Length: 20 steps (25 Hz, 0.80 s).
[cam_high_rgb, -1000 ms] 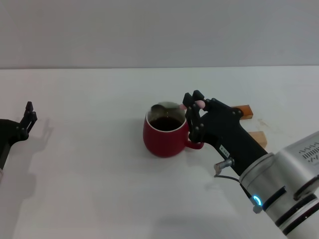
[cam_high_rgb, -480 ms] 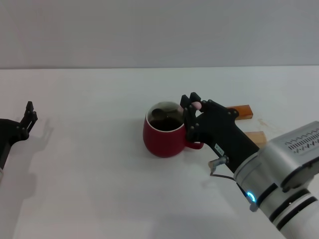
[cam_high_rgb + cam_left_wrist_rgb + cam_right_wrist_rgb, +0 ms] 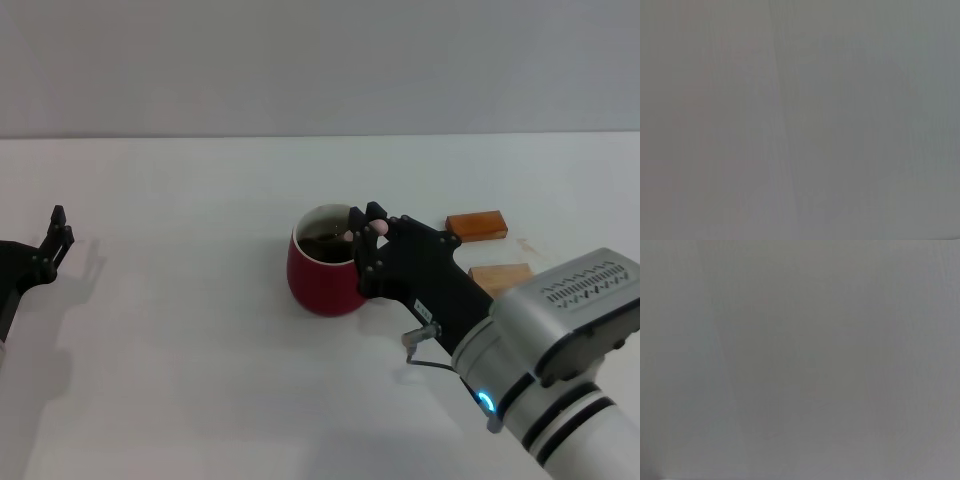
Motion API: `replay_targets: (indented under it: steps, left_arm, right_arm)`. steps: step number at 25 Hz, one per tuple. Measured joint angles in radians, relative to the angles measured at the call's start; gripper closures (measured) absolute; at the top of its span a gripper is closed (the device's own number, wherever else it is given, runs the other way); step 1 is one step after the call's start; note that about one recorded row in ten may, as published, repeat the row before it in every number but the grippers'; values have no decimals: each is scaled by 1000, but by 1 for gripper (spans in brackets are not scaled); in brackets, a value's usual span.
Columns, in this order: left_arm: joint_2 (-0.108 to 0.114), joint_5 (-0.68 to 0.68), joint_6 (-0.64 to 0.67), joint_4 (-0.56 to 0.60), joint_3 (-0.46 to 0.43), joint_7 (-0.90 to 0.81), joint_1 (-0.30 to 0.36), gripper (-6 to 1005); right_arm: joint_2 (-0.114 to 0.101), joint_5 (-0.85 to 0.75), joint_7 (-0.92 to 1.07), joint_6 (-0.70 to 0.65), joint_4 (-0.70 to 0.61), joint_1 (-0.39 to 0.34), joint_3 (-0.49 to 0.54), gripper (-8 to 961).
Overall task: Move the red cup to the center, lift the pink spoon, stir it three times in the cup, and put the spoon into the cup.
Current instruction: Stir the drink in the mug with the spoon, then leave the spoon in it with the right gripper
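The red cup [image 3: 318, 277] stands near the table's middle in the head view, with dark liquid inside. My right gripper [image 3: 366, 232] is at the cup's right rim, shut on the pink spoon [image 3: 372, 227]. Only the pale pink handle end shows between the fingers. The spoon's lower part reaches down into the cup and its bowl is hidden in the liquid. The gripper covers the cup's handle. My left gripper [image 3: 58, 236] is parked at the far left of the table. Both wrist views show only plain grey.
Two orange-brown wooden blocks lie right of the cup, one farther back [image 3: 476, 225] and one nearer [image 3: 500, 277] beside my right arm. The white table [image 3: 180, 330] spreads left and front of the cup.
My right gripper has moved left and down over the cup's right rim. The spoon's bowl, seen above the rim a second ago, has dipped into the liquid. The left arm has not moved.
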Motion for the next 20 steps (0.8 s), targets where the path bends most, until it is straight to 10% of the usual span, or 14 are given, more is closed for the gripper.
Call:
replay_targets:
  steps: [20]
  left_arm:
    - [-2,0,1,0,0,-6,2,159]
  right_arm:
    - [29,7,6,40,-121,113,96,817]
